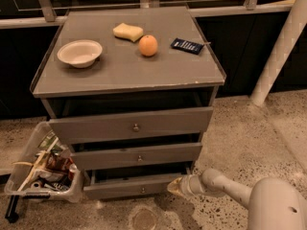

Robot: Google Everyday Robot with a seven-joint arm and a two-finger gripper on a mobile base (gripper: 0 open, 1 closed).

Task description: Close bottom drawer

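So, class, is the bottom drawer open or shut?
Open, partly: the bottom drawer front stands out from the cabinet, with a dark gap above it. The tool is at its right end.

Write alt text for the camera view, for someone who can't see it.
The gripper sits at the right end of the bottom drawer, which is pulled partly out of a grey three-drawer cabinet. On top: a bowl, a sponge, an orange and a dark packet; a cluttered bin stands beside it.
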